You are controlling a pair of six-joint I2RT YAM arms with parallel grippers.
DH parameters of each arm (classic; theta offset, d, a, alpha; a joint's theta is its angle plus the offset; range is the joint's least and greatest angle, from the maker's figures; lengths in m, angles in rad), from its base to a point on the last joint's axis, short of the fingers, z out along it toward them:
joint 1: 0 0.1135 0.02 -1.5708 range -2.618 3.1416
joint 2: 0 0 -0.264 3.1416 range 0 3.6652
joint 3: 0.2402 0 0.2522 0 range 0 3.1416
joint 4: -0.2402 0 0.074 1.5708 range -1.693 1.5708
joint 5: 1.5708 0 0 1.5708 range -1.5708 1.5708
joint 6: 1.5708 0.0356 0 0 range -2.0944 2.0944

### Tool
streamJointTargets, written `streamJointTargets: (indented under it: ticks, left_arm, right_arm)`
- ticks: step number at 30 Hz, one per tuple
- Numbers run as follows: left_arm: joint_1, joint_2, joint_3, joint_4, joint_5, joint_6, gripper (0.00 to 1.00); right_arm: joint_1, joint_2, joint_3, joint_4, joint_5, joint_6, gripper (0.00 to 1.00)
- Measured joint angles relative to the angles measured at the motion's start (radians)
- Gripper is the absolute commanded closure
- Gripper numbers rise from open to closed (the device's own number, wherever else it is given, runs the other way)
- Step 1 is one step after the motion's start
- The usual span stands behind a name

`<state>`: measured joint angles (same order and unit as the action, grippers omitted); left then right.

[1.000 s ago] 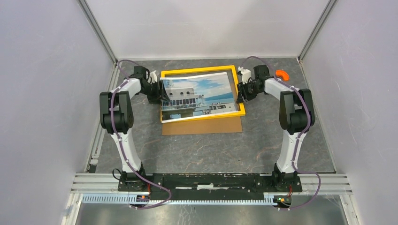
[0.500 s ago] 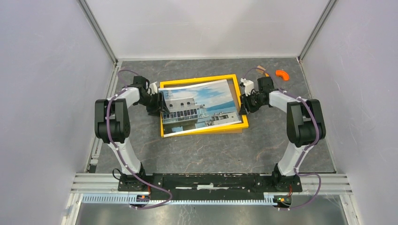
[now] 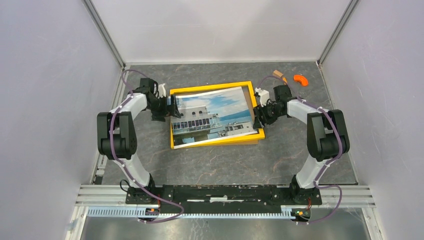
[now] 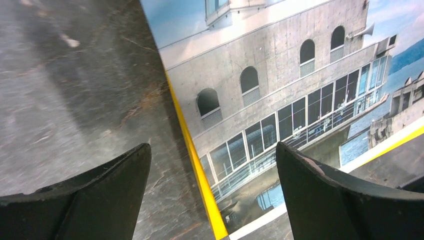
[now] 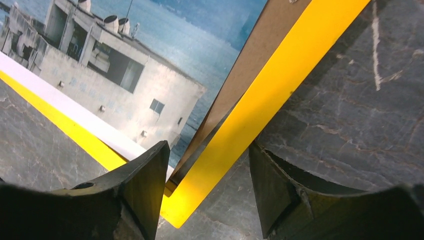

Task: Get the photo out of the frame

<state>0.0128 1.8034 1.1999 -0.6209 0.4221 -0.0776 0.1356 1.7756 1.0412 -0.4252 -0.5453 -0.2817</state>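
Left hand (image 4: 212, 147) released astride the frame's (image 5: 285, 75) edge beside the photo (image 4: 280, 75), right hand (image 5: 209, 147) released astride the opposite edge

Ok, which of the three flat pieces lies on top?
The photo, the building print: it lies skewed over the yellow frame, with the brown board showing beneath.

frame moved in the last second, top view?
Yes. The frame has slid toward the base rail: its far edge was roughly level with the orange piece and now sits nearer than it.
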Motion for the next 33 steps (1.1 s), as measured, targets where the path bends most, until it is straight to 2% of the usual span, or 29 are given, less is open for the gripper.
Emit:
streamJointTargets:
  ticks: [5, 8, 16, 24, 33]
  left_arm:
    - [0.0, -0.09, 0.0, 0.027, -0.086, 0.0, 0.0]
    - [0.0, -0.092, 0.014, 0.035, -0.108, 0.0, 0.0]
    - [-0.005, 0.005, 0.087, 0.057, -0.108, -0.002, 0.0]
    - [-0.063, 0.119, 0.186, 0.078, -0.097, -0.002, 0.0]
    - [-0.132, 0.126, 0.229, 0.089, -0.105, 0.0, 0.0]
  right_arm:
    - [0.0, -0.012, -0.003, -0.043, 0.0, -0.005, 0.31]
    - [-0.001, -0.014, -0.003, -0.053, 0.0, -0.005, 0.3]
    - [-0.005, -0.016, -0.003, -0.066, 0.0, -0.004, 0.3]
    - [-0.006, -0.016, -0.003, -0.068, 0.001, -0.004, 0.31]
    - [-0.006, -0.017, -0.002, -0.07, 0.003, -0.003, 0.31]
